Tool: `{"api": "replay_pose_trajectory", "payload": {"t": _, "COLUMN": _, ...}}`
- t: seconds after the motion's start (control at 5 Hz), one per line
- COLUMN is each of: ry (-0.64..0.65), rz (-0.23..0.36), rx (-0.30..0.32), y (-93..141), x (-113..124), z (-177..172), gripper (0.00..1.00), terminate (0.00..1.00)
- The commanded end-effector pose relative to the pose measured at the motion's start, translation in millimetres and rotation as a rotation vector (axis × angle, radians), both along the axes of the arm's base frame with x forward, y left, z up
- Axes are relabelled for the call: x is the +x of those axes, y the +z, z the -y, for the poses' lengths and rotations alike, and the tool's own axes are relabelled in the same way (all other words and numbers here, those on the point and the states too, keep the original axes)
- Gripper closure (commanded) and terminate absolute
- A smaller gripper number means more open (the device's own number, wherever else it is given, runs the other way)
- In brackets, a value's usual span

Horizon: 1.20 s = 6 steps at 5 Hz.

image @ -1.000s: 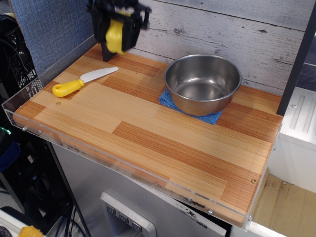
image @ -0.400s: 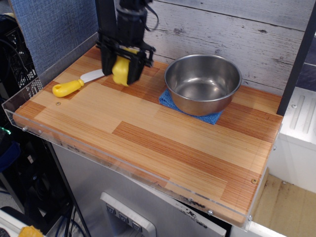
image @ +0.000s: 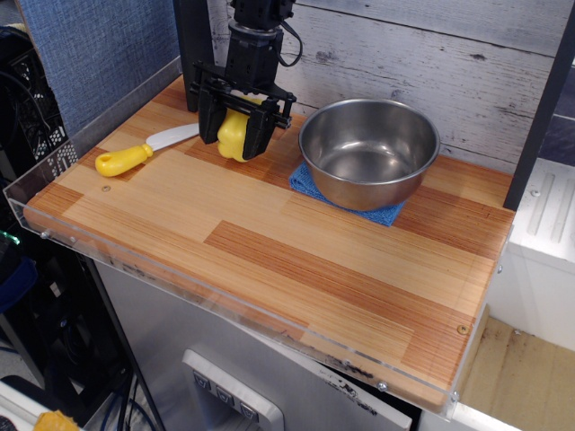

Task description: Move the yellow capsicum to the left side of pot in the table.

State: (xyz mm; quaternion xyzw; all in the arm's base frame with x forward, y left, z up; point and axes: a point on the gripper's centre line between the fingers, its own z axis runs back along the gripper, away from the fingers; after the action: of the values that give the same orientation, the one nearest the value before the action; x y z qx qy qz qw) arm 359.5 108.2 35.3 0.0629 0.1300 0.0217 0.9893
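black gripper (image: pixel 237 135) clenched around yellow capsicum (image: pixel 233 136), low over table (image: pixel 269 242), left of pot (image: pixel 369 151)

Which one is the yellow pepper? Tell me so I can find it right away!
Find the big shiny pot on the wooden table. Just left of it, the black gripper is shut on the yellow capsicum. It is chunky and lumpy, unlike the flat toy knife farther left, which only has a yellow handle.

There is one yellow capsicum (image: pixel 233 135), one steel pot (image: pixel 369 152), one blue cloth (image: pixel 308 181), one toy knife (image: pixel 145 150) with a yellow handle, one black gripper (image: pixel 238 133), and one wooden table (image: pixel 269 260).
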Motion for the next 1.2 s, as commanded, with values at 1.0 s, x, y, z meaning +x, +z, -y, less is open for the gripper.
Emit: {"api": "replay_pose_trajectory", "payload": {"t": 1.0, "ry": -0.073, "rz": 0.456, "rx": -0.02, "y": 200, "x": -51, "z": 41, "gripper": 0.0, "terminate": 0.0}}
